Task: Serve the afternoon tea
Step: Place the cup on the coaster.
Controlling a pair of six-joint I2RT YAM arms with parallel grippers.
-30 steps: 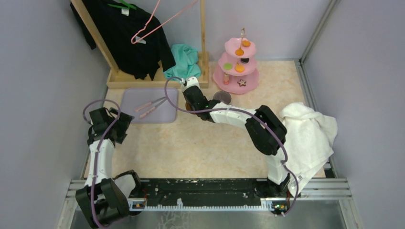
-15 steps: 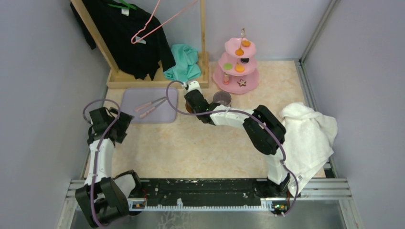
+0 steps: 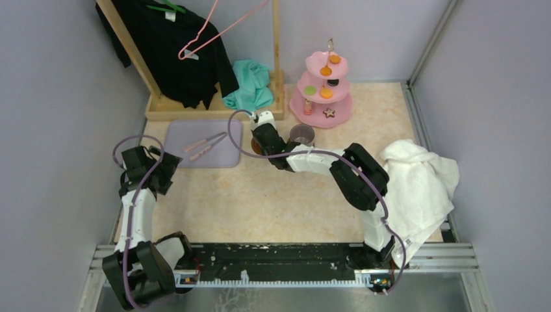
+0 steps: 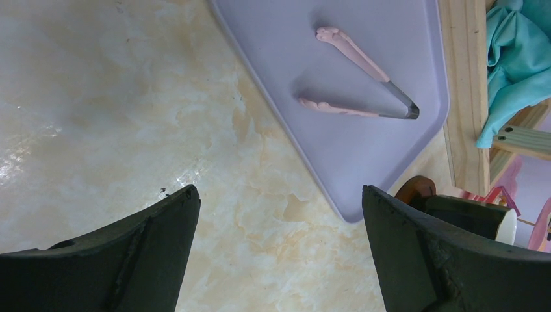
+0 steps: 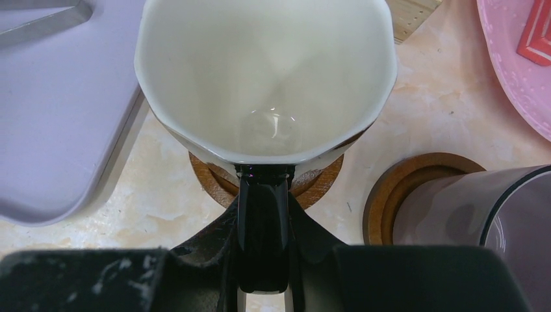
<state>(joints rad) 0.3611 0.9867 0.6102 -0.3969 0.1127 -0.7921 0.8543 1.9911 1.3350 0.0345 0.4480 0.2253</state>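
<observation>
We are gripping the cream mug (image 5: 266, 78) at its near side with the right gripper (image 5: 263, 179), jaws pinched tight. The mug is sitting over a brown coaster (image 5: 211, 175), though we cannot tell if it is resting there. The greyish-purple mug (image 5: 468, 211) is standing on the second coaster (image 5: 393, 188) just beside it. Sweets (image 3: 326, 93) are lying on the pink stand (image 3: 297, 104) behind. We are holding the left gripper (image 4: 279, 195) wide and empty above the desk (image 4: 97, 97). We are judging the mugs nearly set, with only the release left.
</observation>
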